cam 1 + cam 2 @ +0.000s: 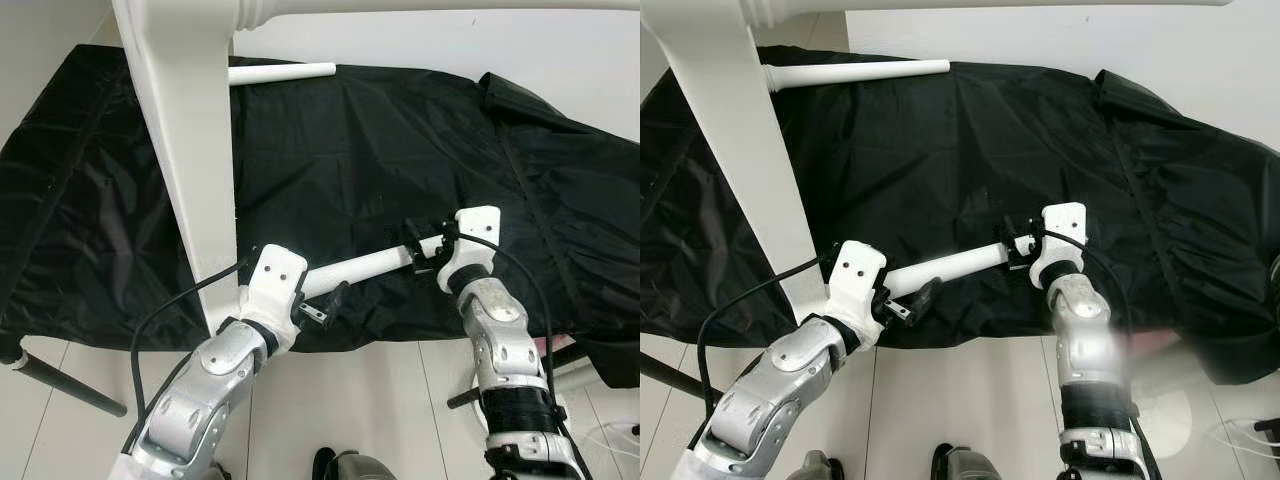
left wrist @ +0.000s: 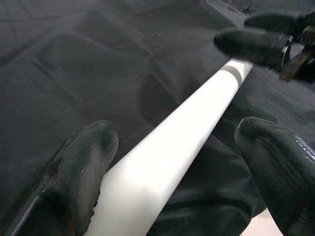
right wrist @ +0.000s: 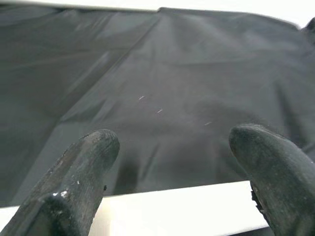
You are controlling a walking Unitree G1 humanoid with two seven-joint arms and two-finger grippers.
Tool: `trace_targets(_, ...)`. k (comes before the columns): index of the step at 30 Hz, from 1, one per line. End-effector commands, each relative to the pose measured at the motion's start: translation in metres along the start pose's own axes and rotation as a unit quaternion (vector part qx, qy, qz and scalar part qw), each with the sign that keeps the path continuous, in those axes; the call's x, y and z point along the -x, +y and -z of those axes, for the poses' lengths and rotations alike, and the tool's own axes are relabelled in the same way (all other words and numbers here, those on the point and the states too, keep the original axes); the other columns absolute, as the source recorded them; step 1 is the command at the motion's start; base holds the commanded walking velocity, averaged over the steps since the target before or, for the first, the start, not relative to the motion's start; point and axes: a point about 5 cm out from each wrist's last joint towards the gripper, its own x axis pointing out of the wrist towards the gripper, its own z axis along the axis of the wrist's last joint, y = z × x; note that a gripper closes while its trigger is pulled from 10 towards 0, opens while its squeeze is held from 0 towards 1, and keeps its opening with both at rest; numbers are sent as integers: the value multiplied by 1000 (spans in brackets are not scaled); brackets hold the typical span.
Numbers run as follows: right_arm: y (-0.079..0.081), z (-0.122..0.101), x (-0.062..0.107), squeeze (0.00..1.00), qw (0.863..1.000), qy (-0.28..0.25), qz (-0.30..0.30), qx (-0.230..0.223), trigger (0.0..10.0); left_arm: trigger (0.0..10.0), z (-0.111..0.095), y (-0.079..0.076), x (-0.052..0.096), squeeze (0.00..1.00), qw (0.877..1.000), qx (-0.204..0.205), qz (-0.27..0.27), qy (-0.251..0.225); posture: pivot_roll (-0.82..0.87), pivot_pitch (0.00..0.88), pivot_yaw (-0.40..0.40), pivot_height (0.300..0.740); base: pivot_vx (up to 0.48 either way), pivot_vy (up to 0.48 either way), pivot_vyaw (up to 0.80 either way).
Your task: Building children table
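Note:
A white round table leg (image 1: 365,267) lies slanted over the black cloth (image 1: 400,140). My left gripper (image 1: 322,300) is at its near end, open; the leg (image 2: 187,128) runs between the two fingers, against one finger (image 2: 83,162) and with a gap to the other. My right gripper (image 1: 420,252) is at the leg's far end, open, its fingers (image 3: 83,167) spread wide with the leg (image 3: 172,209) crossing near their base. A second white leg (image 1: 282,72) lies at the back of the cloth.
A thick white upright post (image 1: 185,160) of the table frame stands just left of my left arm, joined to a white rail (image 1: 420,8) along the top. The cloth drapes over a low surface. Pale floor (image 1: 380,400) lies below, with a dark rod (image 1: 60,385) at the left.

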Motion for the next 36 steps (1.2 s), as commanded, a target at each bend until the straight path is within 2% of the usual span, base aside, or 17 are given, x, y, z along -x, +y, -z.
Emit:
trace_targets(1, -3, 5, 1, 0, 1000, 5, -7, -8, 10000, 10000, -2, -11, 3, 0, 998, -1, 64, -11, 59, 180, -97, 740, 0, 0, 0)
trace_targets(2, -2, 11, -1, 0, 1000, 12, -20, -13, 10000, 10000, -3, -16, 6, 0, 996, 4, 85, -19, 61, 181, -100, 740, 0, 0, 0)
trace_targets(9, -5, 27, -5, 0, 998, 28, -38, -37, 10000, 10000, -5, -26, 19, 0, 989, 23, 140, -27, 76, 182, -105, 740, 0, 0, 0)
trace_targets(14, -11, 32, -7, 0, 998, 31, -37, -37, 10000, 10000, -6, -24, 26, 0, 988, 31, 148, -29, 81, 181, -110, 740, 0, 0, 0)
trace_targets(15, -15, 34, -8, 0, 998, 34, -35, -33, 10000, 10000, -8, -20, 32, 0, 989, 26, 139, -38, 81, 181, -110, 740, 0, 0, 0)
trace_targets(18, -16, 34, -9, 0, 998, 34, -35, -34, 10000, 10000, -8, -18, 34, 0, 990, 23, 134, -42, 81, 181, -110, 740, 0, 0, 0)
trace_targets(22, -19, 34, -10, 0, 998, 30, -34, -35, 10000, 10000, -8, -20, 50, 0, 986, 40, 161, -31, 84, 181, -118, 740, 0, 0, 0)
trace_targets(34, -22, 39, -10, 0, 998, 40, -37, -41, 10000, 10000, -14, -15, 64, 0, 985, 44, 167, -31, 103, 178, -136, 740, 0, 0, 0)
trace_targets(36, -26, 45, -8, 0, 997, 56, -35, -46, 10000, 10000, -13, -10, 67, 0, 985, 30, 166, -22, 113, 168, -140, 740, 0, 0, 0)
